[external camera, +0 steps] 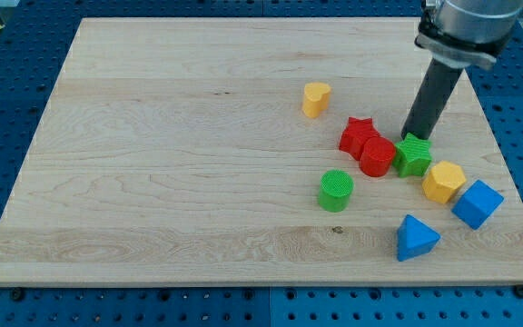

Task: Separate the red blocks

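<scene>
So the wooden board (152,163) sits on a blue pegboard table (7,109), and the whole left half of the board has no blocks on it. All the blocks are bunched up toward the view's right.

First one you hit going left to right is the yellow heart-shaped block (315,98), sitting alone a bit above the rest. Below it and slightly right is the green cylinder (335,190), also on its own.

Then come the ones that matter: the red star (358,134) and the red cylinder (378,156). They're touching, the star up and to the left, the cylinder down and to the right of it. Definitely not split apart at this point.

Pressed right against the red cylinder's right side is the green star-ish block (414,154). My tip (408,138) comes down right at that green block's upper left edge, just beside the red cylinder's upper right and to the right of the red star. Can't tell for sure if it's actually touching either one. It's just a plain dark rod, no jaws, so it isn't holding anything.

Further right: a blue triangular block (417,238) near the bottom edge, a yellow hexagon-looking block (443,181) just right of the green star-ish one, and a blue cube (478,203) touching the yellow's lower right.
</scene>
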You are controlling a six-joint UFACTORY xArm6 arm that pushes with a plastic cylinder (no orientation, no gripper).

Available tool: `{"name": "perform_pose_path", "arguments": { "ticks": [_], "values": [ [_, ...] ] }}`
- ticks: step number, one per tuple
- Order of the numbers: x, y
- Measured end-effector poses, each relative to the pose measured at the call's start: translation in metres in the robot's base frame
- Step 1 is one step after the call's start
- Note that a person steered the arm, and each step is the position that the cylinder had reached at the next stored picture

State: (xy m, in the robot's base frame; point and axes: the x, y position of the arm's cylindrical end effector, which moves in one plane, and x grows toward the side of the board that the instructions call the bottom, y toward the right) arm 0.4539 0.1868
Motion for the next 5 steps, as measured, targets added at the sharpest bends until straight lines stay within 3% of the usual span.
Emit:
{"name": "perform_pose_path", "arguments": {
  "ticks": [5],
  "values": [
    [-0.008, -0.074]
  ]
}}
